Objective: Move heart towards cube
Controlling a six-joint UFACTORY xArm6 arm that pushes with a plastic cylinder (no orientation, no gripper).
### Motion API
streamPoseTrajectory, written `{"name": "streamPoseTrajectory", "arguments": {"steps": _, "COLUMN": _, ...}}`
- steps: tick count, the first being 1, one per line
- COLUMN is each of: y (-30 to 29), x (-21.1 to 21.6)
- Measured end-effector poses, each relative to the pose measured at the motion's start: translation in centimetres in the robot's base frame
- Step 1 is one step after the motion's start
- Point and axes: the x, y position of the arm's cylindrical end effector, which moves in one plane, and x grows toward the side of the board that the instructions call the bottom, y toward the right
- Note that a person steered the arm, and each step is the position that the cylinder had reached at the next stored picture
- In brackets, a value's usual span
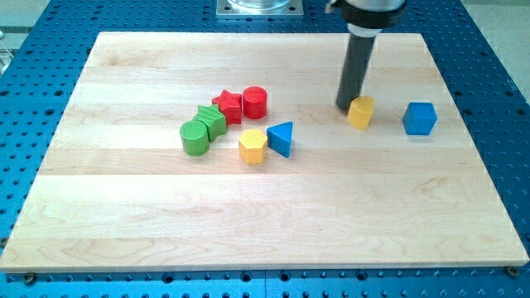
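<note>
Yellow heart point(360, 112): the block to be moved; it sits touching my tip point(344, 107), just to the tip's right in the view and slightly toward the view's bottom.
Blue cube point(420, 118): the goal; it lies farther to the view's right of the tip, beyond the heart, near it but with bare wood between the two.
Pincer: none is fitted; the arm ends in a plain dark rod, so there is nothing to spread or press together, and the tip simply bears against the heart's left edge.
Step in hand: judged to be the push itself, since tip, heart and cube stand nearly in one line across the view.
Next move: calls for a short slide of the tip toward the view's right, kept centred on the heart so that it does not swing off to one side.
Other blocks: a red star point(228, 106), red cylinder point(255, 102), two green blocks point(203, 130), yellow hexagon point(252, 146) and blue triangle point(281, 138) cluster well apart on the tip's left.
Board point(265, 223): pale wood.
</note>
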Motion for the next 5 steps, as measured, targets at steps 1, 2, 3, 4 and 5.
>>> {"name": "streamPoseTrajectory", "arguments": {"steps": 1, "y": -0.5, "x": 0.8}}
{"name": "streamPoseTrajectory", "arguments": {"steps": 2, "y": -4.3, "x": 3.7}}
{"name": "streamPoseTrajectory", "arguments": {"steps": 3, "y": -0.1, "x": 2.5}}
{"name": "streamPoseTrajectory", "arguments": {"steps": 4, "y": 1.0, "x": 1.9}}
{"name": "streamPoseTrajectory", "arguments": {"steps": 5, "y": -3.8, "x": 9.8}}
